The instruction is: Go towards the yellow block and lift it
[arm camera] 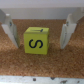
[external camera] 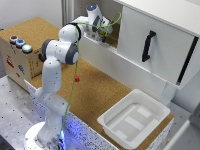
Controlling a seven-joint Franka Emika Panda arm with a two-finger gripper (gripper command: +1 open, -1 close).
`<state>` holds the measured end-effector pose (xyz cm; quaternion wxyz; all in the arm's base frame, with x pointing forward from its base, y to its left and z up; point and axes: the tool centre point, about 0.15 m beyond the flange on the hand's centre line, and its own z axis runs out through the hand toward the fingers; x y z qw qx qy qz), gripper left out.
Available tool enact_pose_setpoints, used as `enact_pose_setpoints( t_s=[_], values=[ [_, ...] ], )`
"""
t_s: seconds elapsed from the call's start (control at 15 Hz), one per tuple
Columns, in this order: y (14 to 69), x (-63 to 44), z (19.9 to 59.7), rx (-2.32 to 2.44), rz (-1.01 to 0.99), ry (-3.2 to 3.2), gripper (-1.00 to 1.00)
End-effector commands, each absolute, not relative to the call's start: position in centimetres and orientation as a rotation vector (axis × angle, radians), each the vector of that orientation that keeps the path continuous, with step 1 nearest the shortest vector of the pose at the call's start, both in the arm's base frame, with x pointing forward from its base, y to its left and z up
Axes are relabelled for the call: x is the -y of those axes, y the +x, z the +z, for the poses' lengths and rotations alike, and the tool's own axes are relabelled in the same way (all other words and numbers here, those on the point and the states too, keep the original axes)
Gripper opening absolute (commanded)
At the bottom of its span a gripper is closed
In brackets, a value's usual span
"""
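Yellow block [arm camera: 36, 41], an "S"-marked cube resting on the cork floor of the cupboard between the wide-open, empty pincer [arm camera: 37, 31] fingers, untouched; looks rigid, light, flat-sided, so pinch its two opposite side faces mid-height.

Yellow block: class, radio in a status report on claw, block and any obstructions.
Claw open, fingers either side. Yellow block on the cork surface between them, not gripped, not lifted. Nothing in the way in the wrist view.

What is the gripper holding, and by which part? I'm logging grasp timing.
Nothing: the gripper is open, fingers apart from the yellow block between them.
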<state>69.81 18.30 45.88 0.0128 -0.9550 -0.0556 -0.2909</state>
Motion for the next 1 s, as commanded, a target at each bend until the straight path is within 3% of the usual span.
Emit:
enact_pose_setpoints(
  t_s=[0.0,0.4,0.93],
  values=[
    [72.0,-19.0,45.8,0.202,-0.894,-3.056,-1.0],
    [69.4,-19.7,47.3,0.226,-0.964,-3.021,-1.0],
    [60.3,-21.6,50.6,0.392,-1.041,-2.884,-1.0]
  ],
)
